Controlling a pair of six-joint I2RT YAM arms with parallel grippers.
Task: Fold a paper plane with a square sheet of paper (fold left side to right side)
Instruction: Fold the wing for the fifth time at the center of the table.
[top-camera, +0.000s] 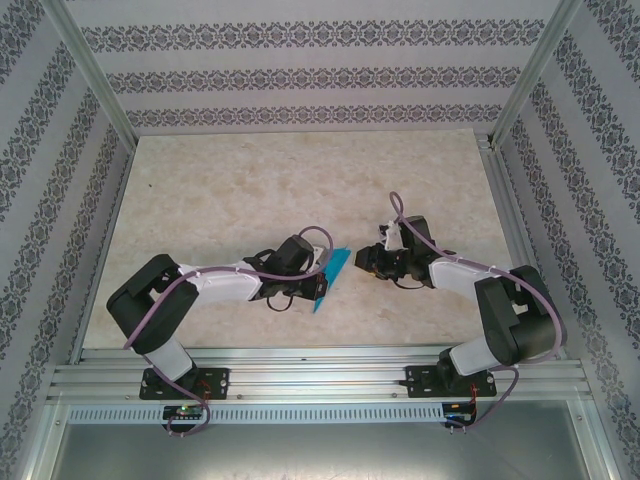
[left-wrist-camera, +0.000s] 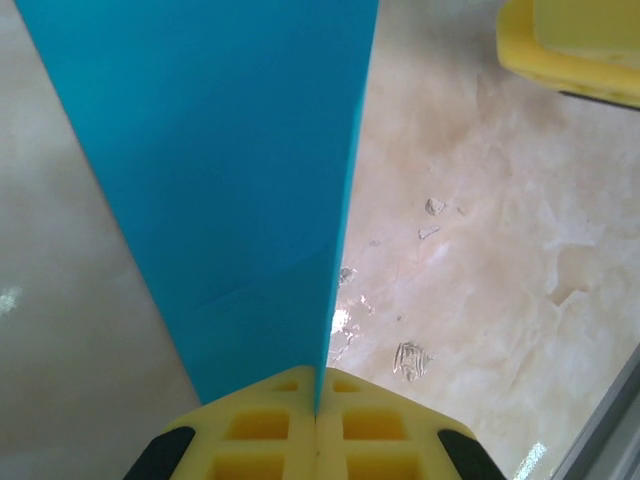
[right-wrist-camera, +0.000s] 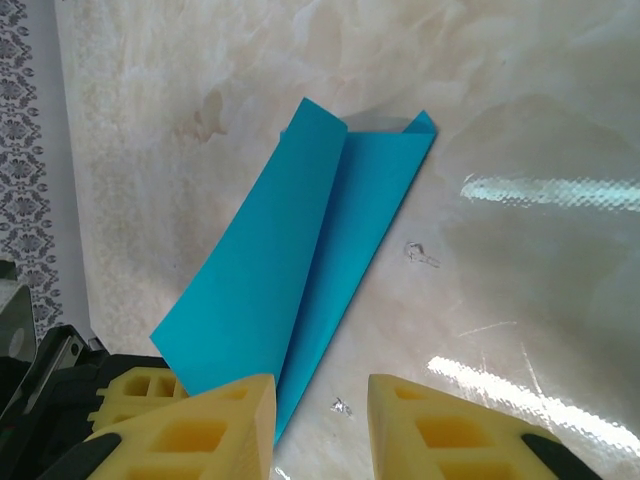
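The square sheet of paper (right-wrist-camera: 300, 250) is cyan-blue and folded into a long narrow shape with a centre crease. One flap lies on the table and the other stands up. My left gripper (left-wrist-camera: 317, 400) is shut on the raised flap's lower edge (left-wrist-camera: 220, 180), with the paper pinched between its yellow fingers. In the top view the left gripper (top-camera: 312, 268) holds the paper (top-camera: 331, 274) at the table's middle. My right gripper (right-wrist-camera: 320, 420) hovers just right of the paper, open, with bare table between its fingers. In the top view the right gripper (top-camera: 366, 260) sits close beside the paper.
The marble-patterned table (top-camera: 250, 190) stretches behind both arms. Patterned walls and metal posts (top-camera: 95, 75) enclose it. A metal rail (top-camera: 320, 375) runs along the near edge. The left wrist view catches a yellow finger (left-wrist-camera: 570, 50) of the right gripper at top right.
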